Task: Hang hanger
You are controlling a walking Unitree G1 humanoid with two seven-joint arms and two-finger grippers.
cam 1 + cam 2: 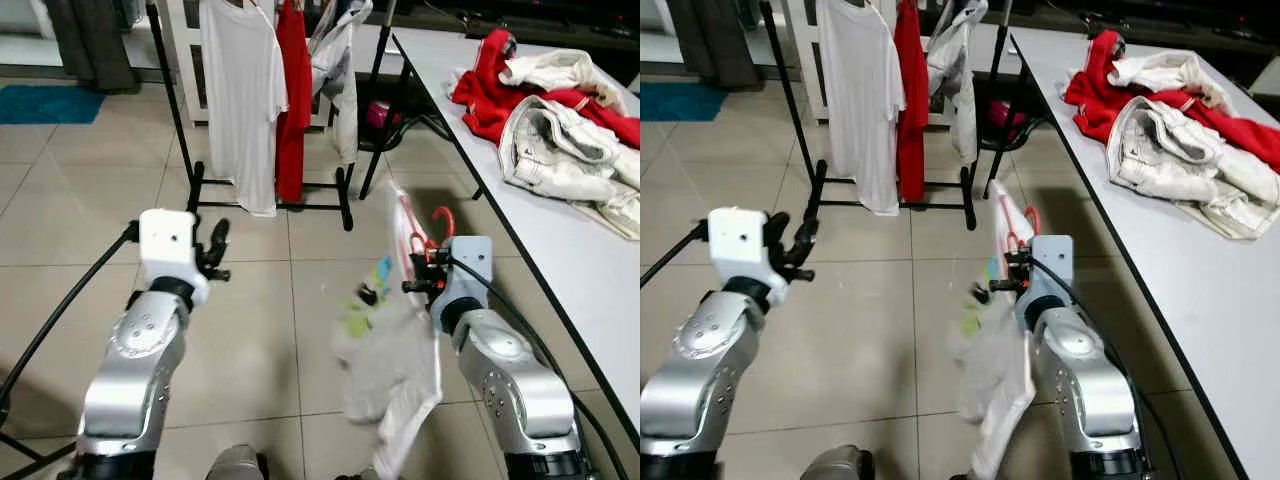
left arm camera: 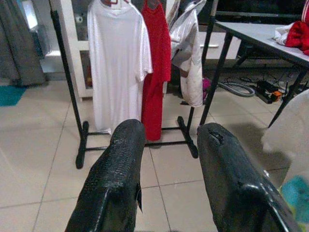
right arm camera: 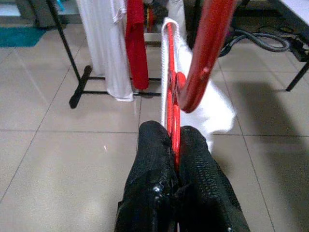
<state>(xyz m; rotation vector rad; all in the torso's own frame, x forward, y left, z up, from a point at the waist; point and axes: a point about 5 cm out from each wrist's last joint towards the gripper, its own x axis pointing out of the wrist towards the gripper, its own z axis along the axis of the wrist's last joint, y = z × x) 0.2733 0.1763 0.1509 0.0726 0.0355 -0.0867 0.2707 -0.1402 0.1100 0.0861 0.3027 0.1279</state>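
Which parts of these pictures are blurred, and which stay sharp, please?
Left eye view: the white garment hanging from the red hanger is smeared; the clothes rack is crisp. Right wrist view: the right gripper is sharp, the hanger's hook soft.

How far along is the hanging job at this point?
Done: the right claw is shut on the red hanger, which carries a white garment. In hand: carrying it, with the clothes rack some way ahead across the tiled floor. Left: reach the rack and hook the hanger on. The left claw is open, holding nothing.
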